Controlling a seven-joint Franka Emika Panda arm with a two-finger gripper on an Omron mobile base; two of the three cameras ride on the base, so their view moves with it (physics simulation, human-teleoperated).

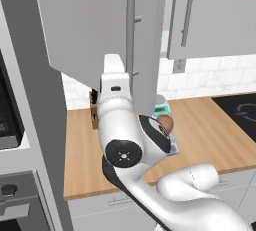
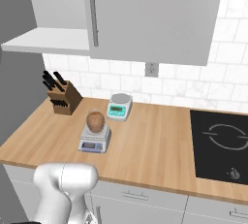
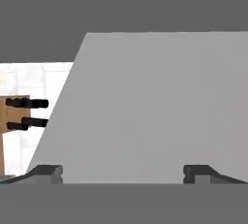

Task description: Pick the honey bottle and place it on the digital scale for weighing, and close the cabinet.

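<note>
Cabinet (image 3: 145, 106) door before open hand (image 3: 123, 173).

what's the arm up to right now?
The honey bottle already sits on the digital scale on the wooden counter, in front of a second scale. The left cabinet door is open, its white shelf exposed. In the hand view the claw is open, fingers spread wide, facing that door's flat grey panel. Closing the cabinet is what's left.
</note>
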